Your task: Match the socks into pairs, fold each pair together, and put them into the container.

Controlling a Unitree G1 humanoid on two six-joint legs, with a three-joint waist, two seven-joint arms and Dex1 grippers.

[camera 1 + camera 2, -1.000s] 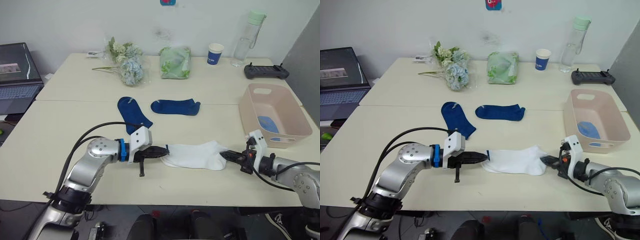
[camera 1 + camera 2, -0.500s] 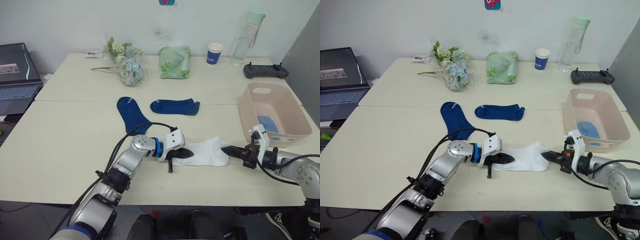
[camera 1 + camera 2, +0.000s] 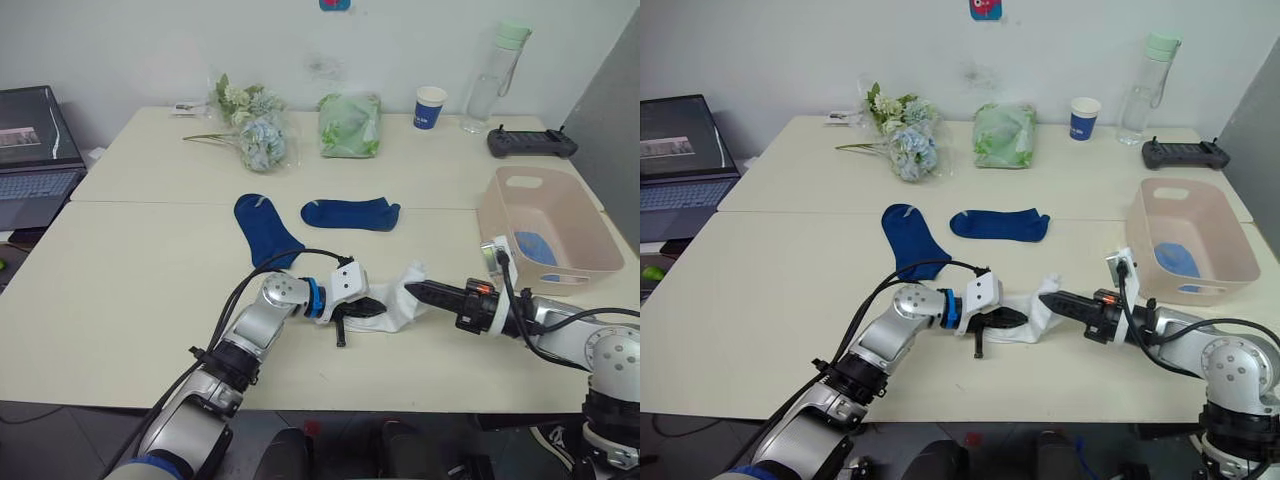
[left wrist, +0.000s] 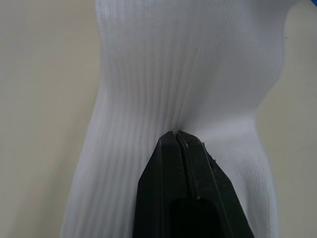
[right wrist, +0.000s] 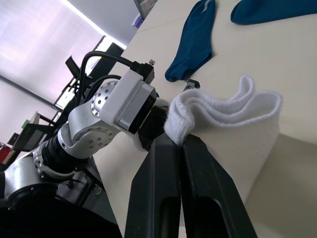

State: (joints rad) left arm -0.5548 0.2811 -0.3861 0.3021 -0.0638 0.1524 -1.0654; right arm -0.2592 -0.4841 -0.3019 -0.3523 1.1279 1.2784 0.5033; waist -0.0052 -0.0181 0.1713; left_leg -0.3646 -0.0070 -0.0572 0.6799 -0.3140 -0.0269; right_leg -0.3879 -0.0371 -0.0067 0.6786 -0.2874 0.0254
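**Robot folds white socks at the worktop's front edge**

The left end effector (image 3: 368, 308) is pinched closed on one end of the white socks (image 3: 392, 306), pinning that end to the worktop (image 3: 130, 290). The right end effector (image 3: 412, 289) is clamped on the other end, which it holds lifted and curled over toward the left one, so the fabric arches between the two. The fold looks about half made. To finish it, the right arm would likely need to carry its end on across and lay it down on the pinned part, then let go without dragging the cloth open.

Two dark navy socks (image 3: 350, 213) lie flat and unpaired near the middle of the worktop, close to each other but apart. The pale pink tub (image 3: 544, 232) stands at the robot's right, with something light blue (image 3: 536, 248) on its bottom, seemingly a pair put away. By that count, one pair is in hand and one is not yet begun.

The worktop is two pale cream tables pushed together. Along the far side, by a white wall, sit a bunch of flowers (image 3: 252, 133), a green cloth bundle (image 3: 350, 124), a blue paper cup (image 3: 431, 107), a clear bottle (image 3: 492, 80) and a dark handheld controller (image 3: 532, 144). A laptop (image 3: 35, 160) stands open off to the left.
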